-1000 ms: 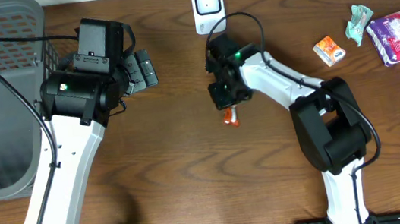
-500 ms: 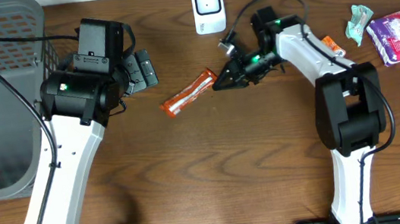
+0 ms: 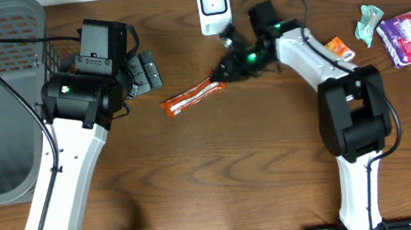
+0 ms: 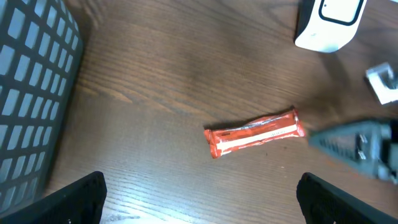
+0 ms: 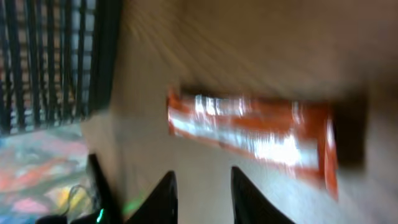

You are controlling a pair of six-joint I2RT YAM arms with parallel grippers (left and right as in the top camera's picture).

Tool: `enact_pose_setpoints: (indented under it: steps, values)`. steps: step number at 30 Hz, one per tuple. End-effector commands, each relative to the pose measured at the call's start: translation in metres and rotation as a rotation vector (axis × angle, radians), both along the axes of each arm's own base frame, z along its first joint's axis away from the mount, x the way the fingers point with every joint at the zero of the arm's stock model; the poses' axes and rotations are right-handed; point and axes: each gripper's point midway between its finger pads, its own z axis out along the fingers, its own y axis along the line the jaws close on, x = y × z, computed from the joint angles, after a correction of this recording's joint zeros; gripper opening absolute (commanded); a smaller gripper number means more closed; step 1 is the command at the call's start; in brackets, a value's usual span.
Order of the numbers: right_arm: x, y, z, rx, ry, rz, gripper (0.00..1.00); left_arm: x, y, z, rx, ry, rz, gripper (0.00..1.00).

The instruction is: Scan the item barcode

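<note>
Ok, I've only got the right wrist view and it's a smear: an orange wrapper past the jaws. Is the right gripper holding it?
Observer: No. In the left wrist view the orange bar lies flat on the table, with the right gripper beside its end, not around it.
Operator: Where's the scanner?
Observer: Overhead, the white scanner stands at the far table edge, beyond the bar and that gripper.
Operator: And the left arm?
Observer: The left gripper hangs open and empty between the basket and the bar.
</note>
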Motion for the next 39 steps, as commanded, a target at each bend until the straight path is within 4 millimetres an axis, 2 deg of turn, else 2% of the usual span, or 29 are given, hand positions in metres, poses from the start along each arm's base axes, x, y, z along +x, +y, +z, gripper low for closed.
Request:
enact_pose_setpoints:
  steps: [1, 4, 7, 13, 18, 20, 22, 25, 30, 32, 35, 38, 39]
  values:
    - [0.02, 0.019, -0.002, -0.059, 0.019, -0.15, 0.24, 0.001, 0.003, 0.006, 0.007, -0.015, 0.005, 0.98]
    - [0.035, 0.029, -0.01, -0.153, -0.064, -0.238, 0.27, 0.001, 0.003, 0.006, 0.007, -0.015, 0.005, 0.98]
    - [0.039, 0.036, -0.022, -0.272, -0.085, -0.357, 0.27, 0.001, 0.003, 0.006, 0.007, -0.015, 0.005, 0.98]
    - [0.032, 0.053, -0.031, -0.414, -0.136, -0.506, 0.33, 0.001, 0.003, 0.006, 0.007, -0.014, 0.005, 0.98]
    - [0.023, 0.076, -0.04, -0.412, -0.158, -0.481, 0.37, 0.001, 0.003, 0.006, 0.007, -0.015, 0.005, 0.98]
    - [0.016, 0.079, -0.052, -0.434, -0.145, -0.464, 0.34, 0.001, 0.003, 0.006, 0.007, -0.015, 0.005, 0.98]
    - [0.008, 0.078, -0.064, -0.465, -0.12, -0.448, 0.28, 0.001, 0.003, 0.006, 0.007, -0.014, 0.005, 0.98]
    - [-0.003, 0.069, -0.074, -0.526, -0.081, -0.438, 0.22, 0.001, 0.003, 0.006, 0.007, -0.015, 0.005, 0.98]
    - [-0.019, 0.049, -0.085, -0.627, -0.026, -0.428, 0.19, 0.001, 0.003, 0.006, 0.007, -0.014, 0.005, 0.98]
    - [-0.025, 0.034, -0.086, -0.688, -0.013, -0.415, 0.2, 0.001, 0.003, 0.006, 0.007, -0.015, 0.005, 0.98]
    - [-0.024, 0.001, -0.071, -0.825, -0.095, -0.368, 0.27, 0.001, 0.003, 0.006, 0.007, -0.015, 0.005, 0.98]
    - [-0.015, -0.036, -0.041, -0.976, -0.192, -0.37, 0.32, 0.001, 0.003, 0.006, 0.007, -0.015, 0.005, 0.98]
    - [-0.014, -0.041, -0.032, -1.001, -0.216, -0.349, 0.33, 0.001, 0.003, 0.006, 0.007, -0.015, 0.005, 0.98]
